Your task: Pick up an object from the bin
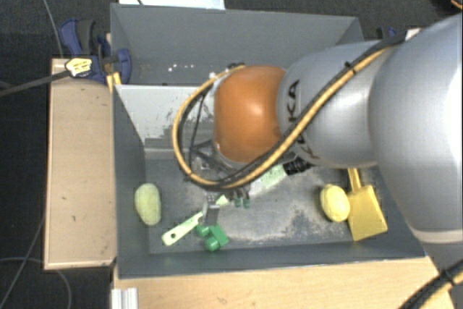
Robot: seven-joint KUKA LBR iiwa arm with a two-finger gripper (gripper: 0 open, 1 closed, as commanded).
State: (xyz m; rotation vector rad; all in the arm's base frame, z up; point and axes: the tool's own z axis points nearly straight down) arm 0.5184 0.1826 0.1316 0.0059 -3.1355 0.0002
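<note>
My gripper hangs below the orange cover at the front middle of the bin. It is right above a long pale green and white tool that lies slanted across the floor. The tool's lower left end is near the front wall, and its upper right part runs under the gripper. The small dark green piece by the tool is the tip of one of the gripper's fingers. I see nothing held in the gripper.
A yellow-green oval thing lies at the front left. A yellow rounded thing and a yellow block with a handle lie at the right. The arm covers the bin's middle and right.
</note>
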